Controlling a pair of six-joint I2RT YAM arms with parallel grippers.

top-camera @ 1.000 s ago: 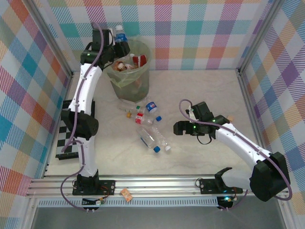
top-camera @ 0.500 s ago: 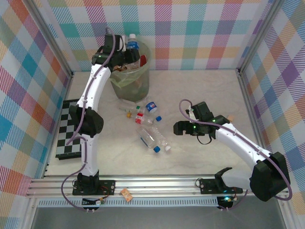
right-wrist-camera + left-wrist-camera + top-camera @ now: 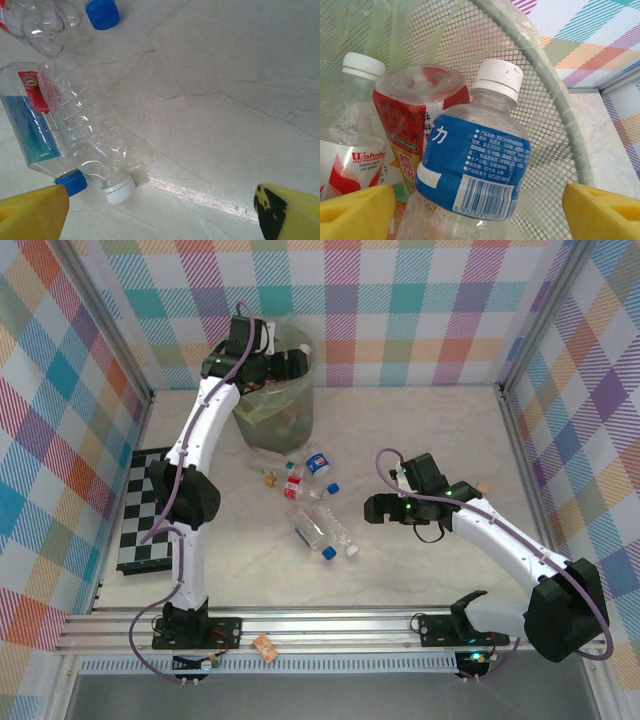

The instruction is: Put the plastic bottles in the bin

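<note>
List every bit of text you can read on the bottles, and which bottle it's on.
"Wahaha": red-and-white label of the leftmost bottle, left wrist view.
"力": blue-label bottle; its fine print and barcode digits are too small to read.
Red-label bottle: Chinese characters, too blurred.
Table bottle, right wrist view: label unreadable.

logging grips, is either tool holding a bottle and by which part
Nothing is held. The left tool stands open, clear of the blue-label bottle in the bin; the right tool is open.
</note>
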